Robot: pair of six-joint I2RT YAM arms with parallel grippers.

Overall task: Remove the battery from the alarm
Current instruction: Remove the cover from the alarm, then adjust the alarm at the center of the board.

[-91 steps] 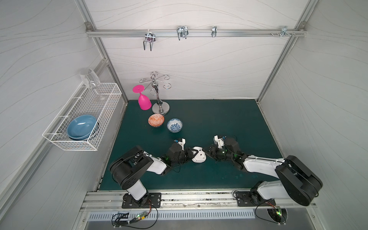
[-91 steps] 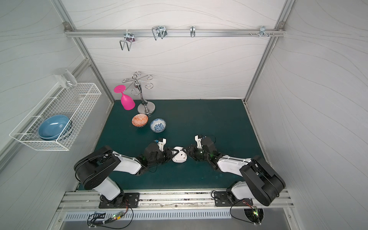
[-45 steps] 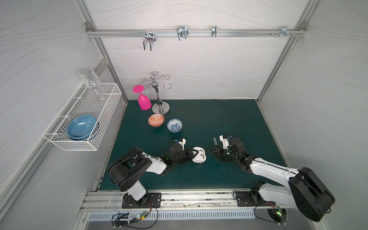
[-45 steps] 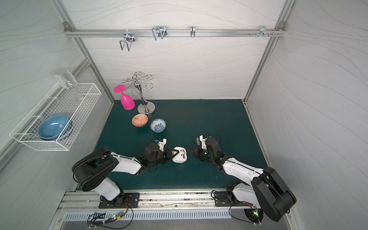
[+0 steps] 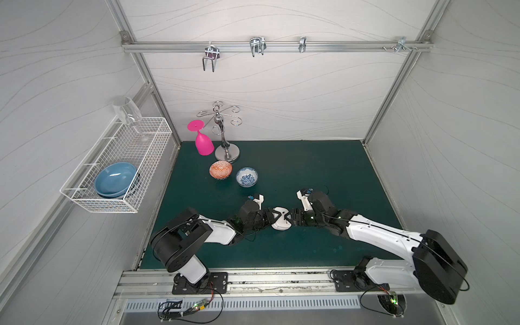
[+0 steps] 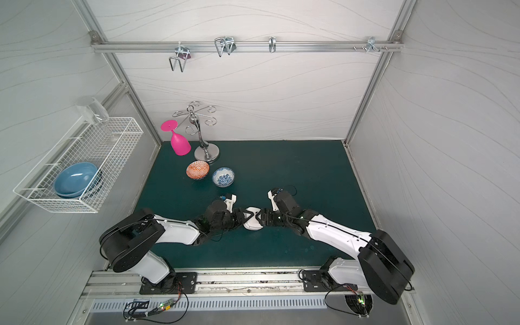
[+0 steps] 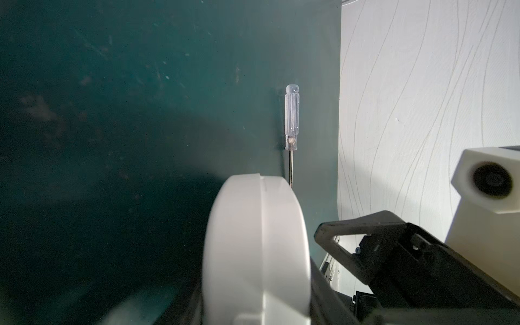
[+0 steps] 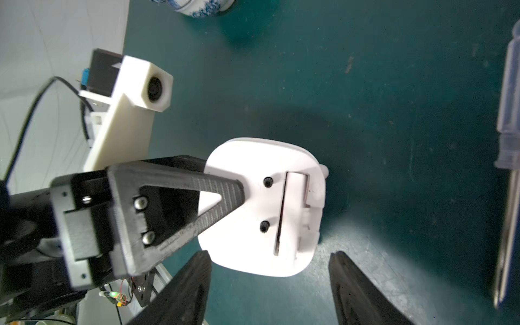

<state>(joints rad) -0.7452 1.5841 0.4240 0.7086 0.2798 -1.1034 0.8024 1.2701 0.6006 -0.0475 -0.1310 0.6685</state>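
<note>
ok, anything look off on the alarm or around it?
Yes. On the back of the alarm, held in the left claw, the compartment cover sits askew. A dark wedge-shaped gap runs along one edge, wider at one end, as if the cover is partly lifted. Nothing else there looks damaged or spilled.

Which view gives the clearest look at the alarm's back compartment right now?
The right wrist view: the alarm faces it back-on, with the compartment cover plain to see. The left wrist view shows only its white rim, edge-on and blurred. Both top views show just a small white shape, too small for detail.
</note>
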